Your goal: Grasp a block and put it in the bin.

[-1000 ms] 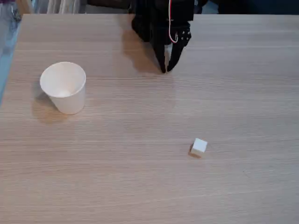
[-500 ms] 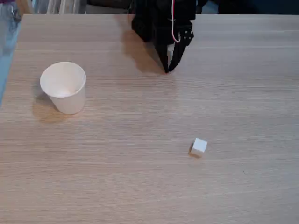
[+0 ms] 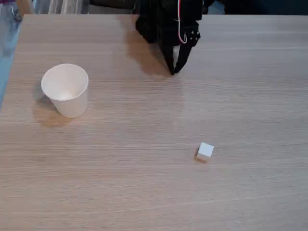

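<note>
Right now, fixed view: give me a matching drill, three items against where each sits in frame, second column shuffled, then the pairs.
Items:
1. block
2. bin
3. hand

Places in the fixed view:
A. top centre, fingertips together, pointing down at the table
B. left side, standing upright with its rim open
C. lower right of centre, lying alone on the wood

Pairs: 1-C, 2-B, 3-A

Even, soft light; faint shadows left of the cup (image 3: pixel 65 90) and block (image 3: pixel 205 151); mild sheen mid-table (image 3: pixel 144 183); slightly soft focus.
</note>
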`<state>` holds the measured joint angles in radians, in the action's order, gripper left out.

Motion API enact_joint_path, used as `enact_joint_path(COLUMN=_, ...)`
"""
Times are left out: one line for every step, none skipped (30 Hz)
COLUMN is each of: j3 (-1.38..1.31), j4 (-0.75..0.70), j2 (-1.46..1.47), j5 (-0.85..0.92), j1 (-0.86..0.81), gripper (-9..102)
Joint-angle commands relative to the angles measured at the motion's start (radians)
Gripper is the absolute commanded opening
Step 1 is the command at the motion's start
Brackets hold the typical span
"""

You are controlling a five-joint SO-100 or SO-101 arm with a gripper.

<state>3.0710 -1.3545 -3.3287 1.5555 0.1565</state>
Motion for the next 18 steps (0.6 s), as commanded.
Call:
enact_joint_path(j3=-0.071, j4=-0.005, j2=-0.003, j5=0.025, j1=0.000, gripper=0)
enact_joint_path(j3=-0.089, j4=-0.005, j2=0.000, j5=0.029, j1=0.005, gripper=0)
enact_joint_path(j3=-0.109, j4=-0.003, j2=0.017, j5=0.032, j1=0.008, gripper=0)
enact_joint_path(j3=-0.133, j4=0.000, j2=0.044, j5=0.032, j1=0.014, gripper=0)
enact_joint_path(j3=-0.163, j4=0.006, j2=0.081, j5=0.025, j1=0.017, gripper=1)
enact_joint_path(j3=-0.195, j4=0.011, j2=0.126, j5=0.017, j1=0.020, gripper=1)
enact_joint_path(j3=-0.235, j4=0.017, j2=0.178, j5=0.003, j1=0.025, gripper=1)
enact_joint_path(j3=-0.278, j4=0.020, j2=0.236, j5=-0.014, j1=0.028, gripper=1)
enact_joint_path(j3=-0.322, j4=0.021, j2=0.295, j5=-0.032, j1=0.034, gripper=1)
enact_joint_path(j3=-0.367, j4=0.020, j2=0.353, j5=-0.055, j1=0.040, gripper=2)
enact_joint_path(j3=-0.408, j4=0.015, j2=0.407, j5=-0.074, j1=0.049, gripper=2)
enact_joint_path(j3=-0.443, j4=0.012, j2=0.456, j5=-0.094, j1=0.057, gripper=2)
enact_joint_path(j3=-0.477, j4=0.011, j2=0.499, j5=-0.115, j1=0.064, gripper=3)
enact_joint_path(j3=-0.505, j4=0.009, j2=0.535, j5=-0.137, j1=0.074, gripper=3)
enact_joint_path(j3=-0.526, j4=0.009, j2=0.561, j5=-0.156, j1=0.083, gripper=4)
enact_joint_path(j3=-0.545, j4=0.012, j2=0.581, j5=-0.176, j1=0.092, gripper=4)
enact_joint_path(j3=-0.560, j4=0.020, j2=0.600, j5=-0.195, j1=0.101, gripper=4)
enact_joint_path(j3=-0.568, j4=0.034, j2=0.615, j5=-0.213, j1=0.106, gripper=5)
